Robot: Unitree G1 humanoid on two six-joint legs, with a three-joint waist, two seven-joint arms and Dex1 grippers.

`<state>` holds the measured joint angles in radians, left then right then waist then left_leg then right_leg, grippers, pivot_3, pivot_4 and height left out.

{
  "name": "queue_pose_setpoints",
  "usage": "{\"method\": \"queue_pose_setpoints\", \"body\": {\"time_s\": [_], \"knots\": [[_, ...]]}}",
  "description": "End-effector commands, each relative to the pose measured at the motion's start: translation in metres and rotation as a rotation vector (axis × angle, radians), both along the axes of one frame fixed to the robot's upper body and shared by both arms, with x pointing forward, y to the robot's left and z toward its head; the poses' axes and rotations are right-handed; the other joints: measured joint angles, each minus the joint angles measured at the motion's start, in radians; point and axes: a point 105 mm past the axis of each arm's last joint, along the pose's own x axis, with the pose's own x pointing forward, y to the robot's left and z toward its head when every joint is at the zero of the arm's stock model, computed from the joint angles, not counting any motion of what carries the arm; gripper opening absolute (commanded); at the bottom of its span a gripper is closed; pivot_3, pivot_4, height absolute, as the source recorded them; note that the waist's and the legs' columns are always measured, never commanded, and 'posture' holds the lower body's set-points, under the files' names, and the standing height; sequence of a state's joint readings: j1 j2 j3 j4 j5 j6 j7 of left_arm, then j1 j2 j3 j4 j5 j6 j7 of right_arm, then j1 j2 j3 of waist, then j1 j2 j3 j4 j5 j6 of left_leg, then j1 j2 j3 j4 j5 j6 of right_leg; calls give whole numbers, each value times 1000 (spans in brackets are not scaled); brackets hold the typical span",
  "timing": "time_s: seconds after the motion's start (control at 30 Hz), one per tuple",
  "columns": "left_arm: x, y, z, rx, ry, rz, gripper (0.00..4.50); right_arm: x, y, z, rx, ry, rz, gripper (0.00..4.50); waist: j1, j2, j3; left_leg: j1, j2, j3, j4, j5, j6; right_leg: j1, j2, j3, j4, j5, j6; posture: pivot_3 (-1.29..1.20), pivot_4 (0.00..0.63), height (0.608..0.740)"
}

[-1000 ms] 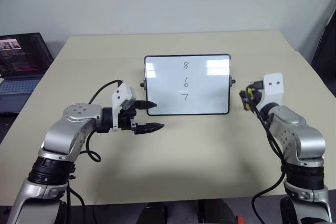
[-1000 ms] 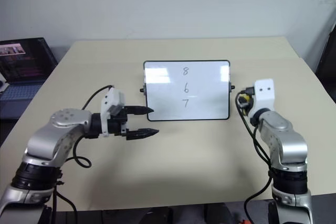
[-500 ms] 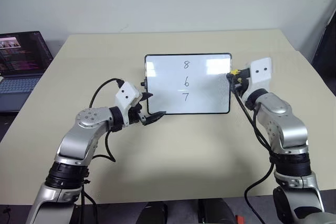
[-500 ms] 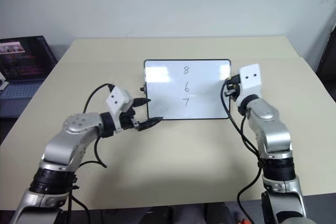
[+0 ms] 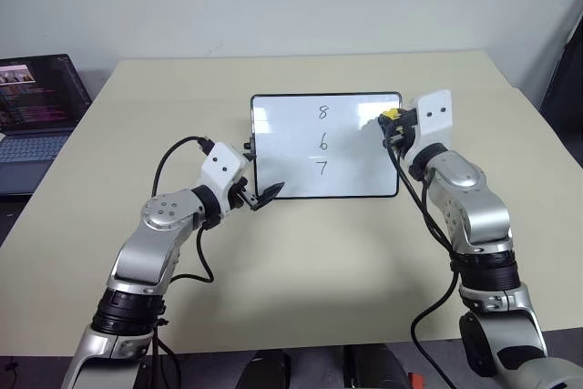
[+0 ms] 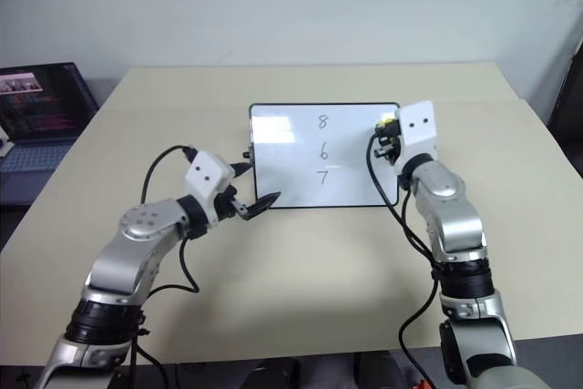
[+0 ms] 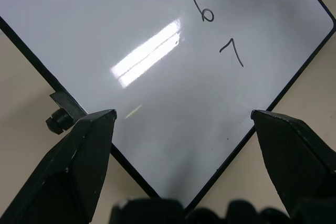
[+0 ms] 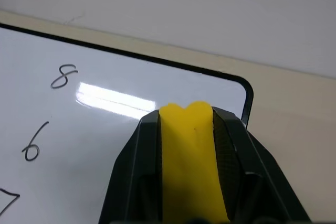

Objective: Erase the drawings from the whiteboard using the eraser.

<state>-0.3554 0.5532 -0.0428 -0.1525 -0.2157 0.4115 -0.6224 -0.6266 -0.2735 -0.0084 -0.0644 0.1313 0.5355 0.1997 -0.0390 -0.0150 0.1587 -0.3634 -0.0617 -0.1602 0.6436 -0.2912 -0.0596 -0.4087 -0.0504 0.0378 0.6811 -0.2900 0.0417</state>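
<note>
The whiteboard [image 5: 291,148] lies in the middle of the table, with the drawings [image 5: 322,141], a column of 8, 6 and 7, at its centre. My right gripper [image 5: 392,121] is shut on the yellow eraser [image 5: 390,114] and hovers over the board's upper right part, to the right of the 8. The right wrist view shows the eraser [image 8: 189,150] squeezed between the two fingers, with the board's corner beyond it. My left gripper [image 5: 260,190] is open at the board's lower left corner. In the left wrist view its fingers [image 7: 89,145] spread wide before the whiteboard [image 7: 157,24].
An open laptop [image 5: 36,107] stands off the table's left edge. The beige table [image 5: 301,261] has bare surface in front of the board and beside it. A small black knob [image 7: 58,120] sticks out of the board's left side near my left gripper.
My right gripper carried the eraser left and up, from beside the board's right edge to over its upper right part. My left gripper swung forward to the board's lower left corner.
</note>
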Motion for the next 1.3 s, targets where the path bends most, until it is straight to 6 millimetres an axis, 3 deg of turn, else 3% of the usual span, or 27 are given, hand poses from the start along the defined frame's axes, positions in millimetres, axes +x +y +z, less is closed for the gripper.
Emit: {"method": "queue_pose_setpoints", "body": {"time_s": [0.03, 0.3, 0.47, 0.77, 1.3], "knots": [[-2, -5, 14, -19, -67, -1, 4500, -1, 11, 23, -9, -96, 36, 994, 0, 0, 0, 0, 0, 0, 0, 0, 0, 0, 0, 0, 0, 0, 0, 0, 150, 740], [-5, -16, 17, -110, -123, 23, 4500, 5, 35, 33, 19, -140, 74, 994, -3, 0, 0, 0, 0, 0, 1, 0, 0, 0, 0, 0, 0, 0, 0, 0, 150, 740], [-5, -20, 3, -38, -145, 31, 4500, 13, 58, 33, 33, -153, 115, 994, -10, 0, 0, 0, 0, 0, 1, 0, 0, 0, 0, 0, 1, 1, -1, 0, 150, 740], [-4, -15, 4, -23, -179, 56, 4500, 27, 82, 28, 4, -157, 175, 994, -17, 0, 0, 0, 0, 0, 1, 0, 0, 0, 0, 0, 1, 1, 0, 0, 150, 740], [-3, 0, 12, 5, -231, 106, 4500, 41, 101, 16, -55, -103, 184, 994, -20, 0, 0, 0, 0, 1, 1, 0, 0, -1, 0, 0, 1, 1, 0, 0, 150, 740]]}}
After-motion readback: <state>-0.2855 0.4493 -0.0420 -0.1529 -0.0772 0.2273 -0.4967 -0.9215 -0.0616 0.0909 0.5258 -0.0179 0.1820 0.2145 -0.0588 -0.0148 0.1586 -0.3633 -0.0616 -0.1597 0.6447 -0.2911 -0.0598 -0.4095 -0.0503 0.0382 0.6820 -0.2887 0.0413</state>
